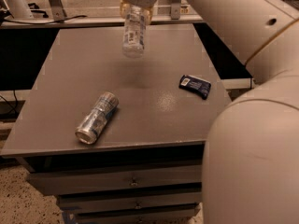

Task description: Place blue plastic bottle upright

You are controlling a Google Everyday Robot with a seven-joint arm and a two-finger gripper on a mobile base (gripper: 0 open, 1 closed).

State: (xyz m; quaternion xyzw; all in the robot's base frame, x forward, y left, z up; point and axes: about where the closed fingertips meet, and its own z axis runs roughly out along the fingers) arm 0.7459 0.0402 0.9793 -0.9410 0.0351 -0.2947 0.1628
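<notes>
My gripper (135, 9) is at the top middle of the camera view, above the far part of the grey table (154, 101). It is shut on the blue plastic bottle (133, 31), a clear bottle with a white-and-blue label. The bottle hangs nearly upright in the air, its base pointing down toward the table, well above the surface. Its cap end is hidden between the fingers.
A silver-and-blue metal can (97, 117) lies on its side at the front left of the table. A flat dark blue packet (195, 86) lies at the right. My large white arm (252, 125) fills the right side. Drawers (131, 183) are under the table.
</notes>
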